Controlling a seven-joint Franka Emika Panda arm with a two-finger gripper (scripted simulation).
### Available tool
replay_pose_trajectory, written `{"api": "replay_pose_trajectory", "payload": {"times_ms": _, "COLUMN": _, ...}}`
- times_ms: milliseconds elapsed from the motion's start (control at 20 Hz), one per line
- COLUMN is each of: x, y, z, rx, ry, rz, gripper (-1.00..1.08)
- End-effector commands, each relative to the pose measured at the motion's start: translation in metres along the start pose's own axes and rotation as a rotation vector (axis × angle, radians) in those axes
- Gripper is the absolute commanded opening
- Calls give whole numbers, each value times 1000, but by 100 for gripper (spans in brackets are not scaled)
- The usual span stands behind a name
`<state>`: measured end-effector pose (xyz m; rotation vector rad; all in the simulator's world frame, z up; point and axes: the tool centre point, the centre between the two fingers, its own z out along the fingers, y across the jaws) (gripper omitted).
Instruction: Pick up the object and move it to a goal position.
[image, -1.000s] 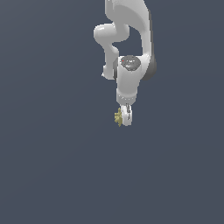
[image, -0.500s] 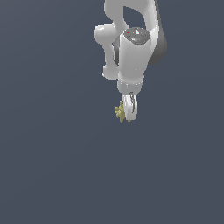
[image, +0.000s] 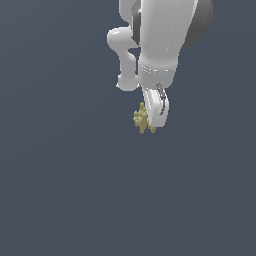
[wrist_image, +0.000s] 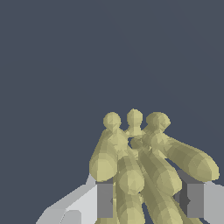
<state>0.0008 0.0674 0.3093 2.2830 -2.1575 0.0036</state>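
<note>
While aloft, claw (wrist_image: 146, 201) (both fingers touching) closed around spiky yellow-olive object (image: 142, 119).

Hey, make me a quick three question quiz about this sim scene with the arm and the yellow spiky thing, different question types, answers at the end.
1. True or false: the cluster lies on the floor, apart from the tool.
2. Multiple choice: in the wrist view, the cluster sits
A. between the two fingers
B. far beyond them
C. out of sight
3. Fill in: in the exterior view, the cluster sticks out on that view's ____ side of the tool.

Key
1. False: it is held at the tool.
2. A
3. left
</note>
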Motion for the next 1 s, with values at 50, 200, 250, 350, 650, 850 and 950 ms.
{"api": "replay_pose_trajectory", "payload": {"times_ms": 50, "x": -1, "y": -10, "z": -27, "rx": -1, "ry": 0, "rz": -1, "gripper": -100}}
{"api": "replay_pose_trajectory", "payload": {"times_ms": 200, "x": -1, "y": -18, "z": -45, "rx": -1, "ry": -1, "rz": -1, "gripper": -100}}
{"api": "replay_pose_trajectory", "payload": {"times_ms": 250, "x": -1, "y": -20, "z": -50, "rx": -1, "ry": -1, "rz": -1, "gripper": -100}}
{"api": "replay_pose_trajectory", "payload": {"times_ms": 350, "x": -1, "y": -23, "z": -58, "rx": -1, "ry": -1, "rz": -1, "gripper": -100}}
{"api": "replay_pose_trajectory", "payload": {"times_ms": 650, "x": -2, "y": -31, "z": -74, "rx": -1, "ry": -2, "rz": -2, "gripper": -100}}
{"api": "replay_pose_trajectory", "payload": {"times_ms": 850, "x": -2, "y": -33, "z": -79, "rx": -1, "ry": -2, "rz": -2, "gripper": -100}}
{"api": "replay_pose_trajectory", "payload": {"times_ms": 950, "x": -2, "y": -33, "z": -79, "rx": -1, "ry": -2, "rz": -2, "gripper": -100}}
